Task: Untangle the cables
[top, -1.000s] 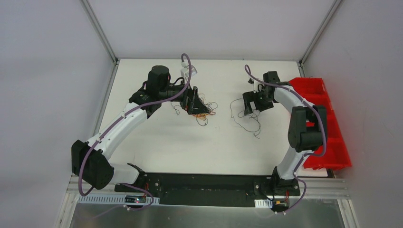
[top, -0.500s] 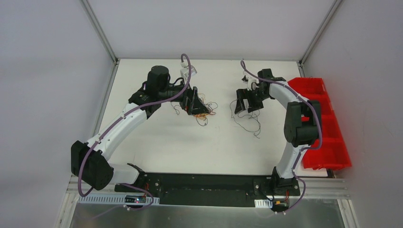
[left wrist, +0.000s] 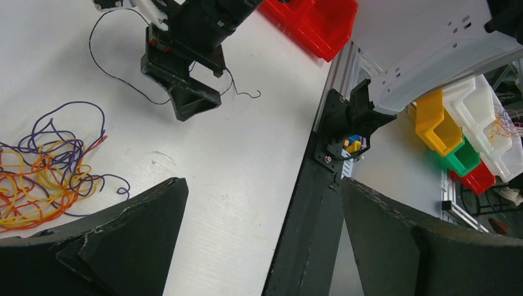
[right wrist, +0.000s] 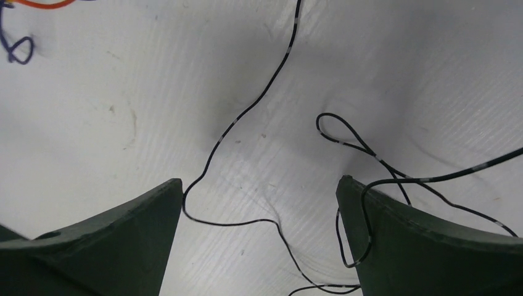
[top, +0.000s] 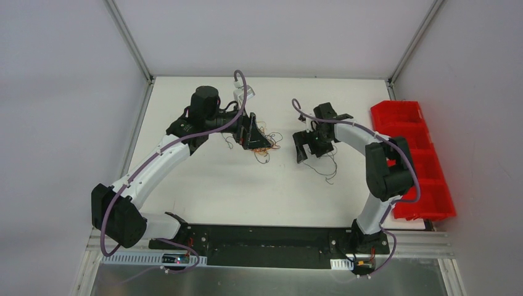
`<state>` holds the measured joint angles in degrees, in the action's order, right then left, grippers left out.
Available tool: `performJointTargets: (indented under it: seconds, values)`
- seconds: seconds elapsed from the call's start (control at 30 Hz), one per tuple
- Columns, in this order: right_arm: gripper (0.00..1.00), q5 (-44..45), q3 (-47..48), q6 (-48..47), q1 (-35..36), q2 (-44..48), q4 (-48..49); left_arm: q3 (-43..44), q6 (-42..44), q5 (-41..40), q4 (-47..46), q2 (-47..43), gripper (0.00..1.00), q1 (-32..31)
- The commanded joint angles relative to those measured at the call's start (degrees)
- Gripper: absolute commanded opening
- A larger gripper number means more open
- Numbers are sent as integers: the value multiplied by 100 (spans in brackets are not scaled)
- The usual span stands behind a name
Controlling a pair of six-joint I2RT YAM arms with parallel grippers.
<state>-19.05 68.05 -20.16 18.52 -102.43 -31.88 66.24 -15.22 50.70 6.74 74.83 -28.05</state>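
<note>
Cables [top: 262, 143]: we log one knot [left wrist: 43, 179] of orange, yellow and purple strands on the white table [top: 210, 185], just beside the left gripper [left wrist: 259, 191], its fingers spread and holding nothing. One loose black wire [right wrist: 247, 111] lies apart beneath the right gripper [right wrist: 259, 185], likewise spread, possibly touching the wire; we cannot tell.

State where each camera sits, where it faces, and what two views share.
Top external: above, behind the bases, looking down on the table; left arm and right arm show.
Left wrist: on the left arm, facing the coloured tangle and right gripper; left fingers show.
Right wrist: close above the black cable; right fingers show.
Shared: tangle, top and left wrist.
</note>
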Motion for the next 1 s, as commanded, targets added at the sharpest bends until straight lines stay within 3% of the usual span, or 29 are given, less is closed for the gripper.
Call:
performJointTargets:
  seconds: [0.0, 0.23, 0.4, 0.5, 0.73, 0.87, 0.97]
  values:
    - [99, 1246, -71, -136, 311, 82, 362, -23, -82, 67, -55, -172, 99, 28]
    - [99, 1149, -177, -357, 379, 222, 636, -109, -86, 78, -56, -192, 99, 28]
    - [87, 1775, -139, -459, 406, 168, 1031, -120, -48, 46, -61, -167, 99, 28]
    - [85, 2036, 50, -500, 391, -18, 1002, -103, -25, 20, -59, -145, 99, 28]
    - [76, 1982, 367, -510, 395, -452, 1035, -124, 33, -20, -64, -167, 99, 28]
    - [75, 2085, 386, -581, 369, -563, 1132, -163, 54, -21, -48, -204, 99, 28]
    - [71, 1676, 533, -590, 282, -788, 837, -152, 44, -54, -45, -199, 99, 33]
